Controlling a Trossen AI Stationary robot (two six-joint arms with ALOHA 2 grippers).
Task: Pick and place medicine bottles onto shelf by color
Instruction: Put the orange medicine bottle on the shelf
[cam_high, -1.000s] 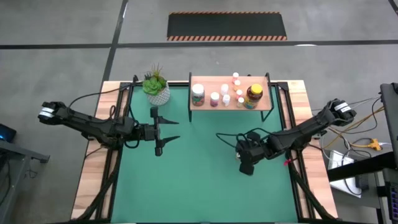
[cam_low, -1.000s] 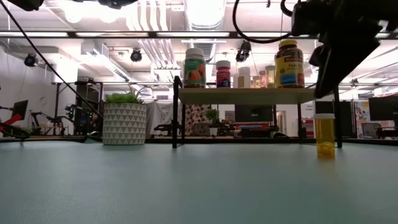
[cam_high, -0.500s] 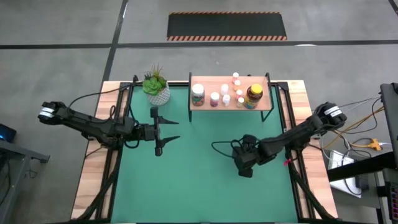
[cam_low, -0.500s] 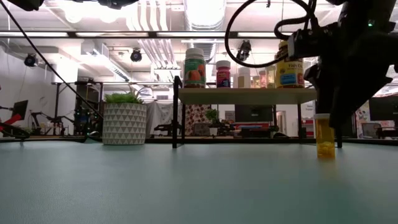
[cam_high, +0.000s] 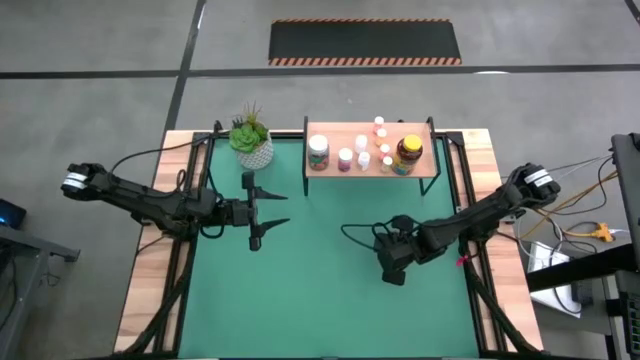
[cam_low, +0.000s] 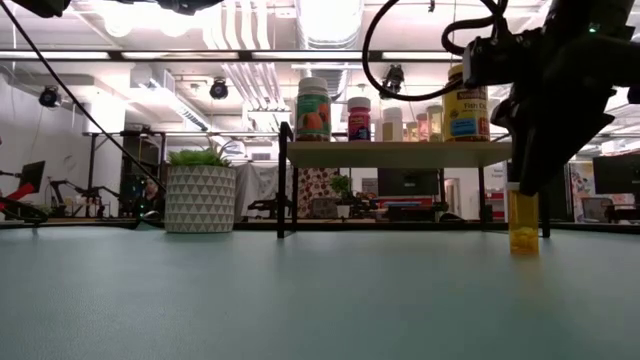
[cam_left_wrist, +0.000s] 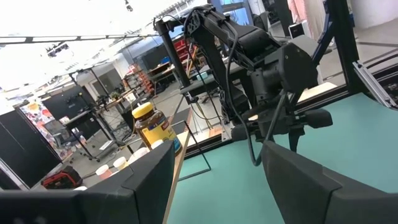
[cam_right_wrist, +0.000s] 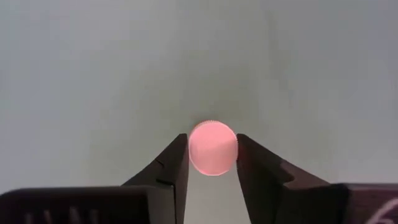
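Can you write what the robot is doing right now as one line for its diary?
right gripper: fingers either side of orange bottle cap, on table | left gripper: open, waiting above table | shelf: other bottles standing

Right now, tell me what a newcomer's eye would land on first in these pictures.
First, the right gripper pointing straight down over the green table, its jaws closed against the cap of a lone orange bottle standing at mid-right. Next, the shelf at the far edge, its top crowded with medicine bottles. The left gripper waits open, near the potted plant.
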